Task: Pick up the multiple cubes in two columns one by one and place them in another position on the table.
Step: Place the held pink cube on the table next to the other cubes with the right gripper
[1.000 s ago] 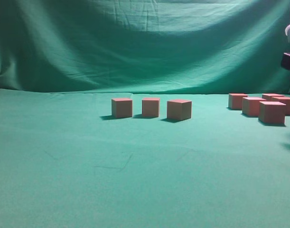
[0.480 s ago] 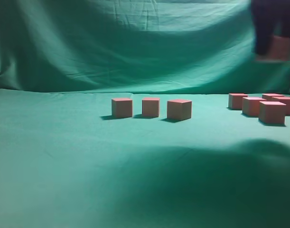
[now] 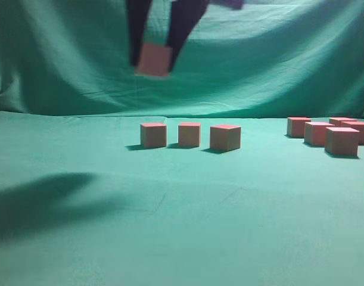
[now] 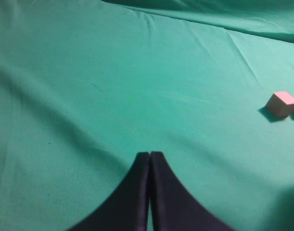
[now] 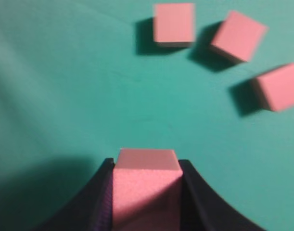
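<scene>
Between matte black right gripper jaws, a grainy square-faced pink cube

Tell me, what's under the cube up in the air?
Under the held cube is bare green table; three cubes sit just ahead of it. The cube and the black jaws hide the cloth straight below.

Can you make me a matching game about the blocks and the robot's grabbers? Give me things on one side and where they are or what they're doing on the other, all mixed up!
Things:
1. right gripper
2. left gripper
3. row of three cubes
4. cluster of cubes

Places or states:
A. sitting at the far right edge of the table
B. shut with nothing in it
C. high in the air, clamped on a cube
D. lined up mid-table

Pairs: 1-C, 2-B, 3-D, 4-A
</scene>
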